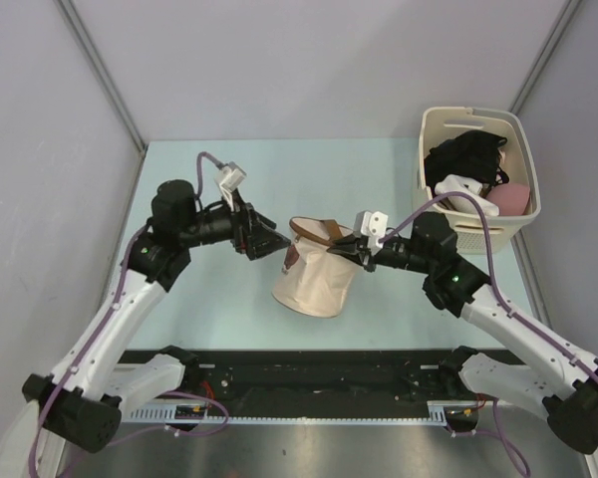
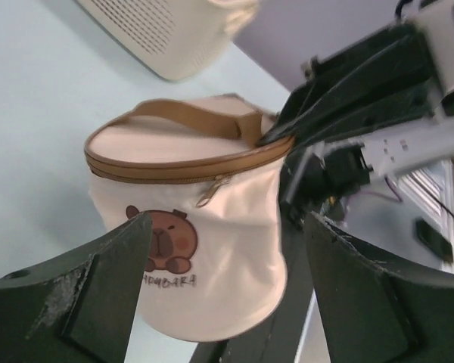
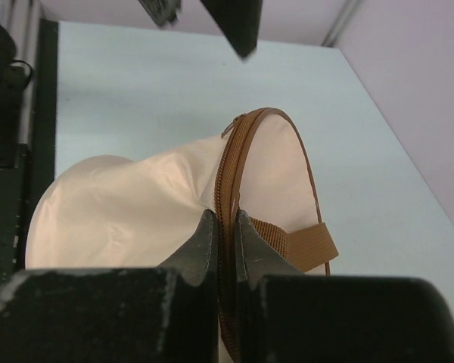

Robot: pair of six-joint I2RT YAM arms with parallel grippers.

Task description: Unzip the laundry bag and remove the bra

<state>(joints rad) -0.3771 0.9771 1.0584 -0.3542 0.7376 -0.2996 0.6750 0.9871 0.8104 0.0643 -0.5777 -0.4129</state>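
The cream laundry bag [image 1: 314, 277] stands at the table's middle, leaning right, with its brown zipper rim [image 2: 174, 170] closed and a brown strap [image 2: 189, 115] across the lid. The zipper pull [image 2: 212, 191] hangs on the side that faces the left wrist camera, above a brown animal print [image 2: 165, 240]. My right gripper [image 1: 349, 249] is shut on the bag's zipper rim [image 3: 228, 174] at its right edge. Just left of the bag, my left gripper [image 1: 276, 242] stands open and touches nothing, its fingers [image 2: 98, 287] wide apart. The bra is hidden.
A rigid cream plastic basket [image 1: 434, 129] stands at the back right, holding dark clothes [image 1: 466, 157] and a pink item [image 1: 513, 198]. The table's side walls rise on the left and right. A black rail [image 1: 309, 370] runs along the near edge.
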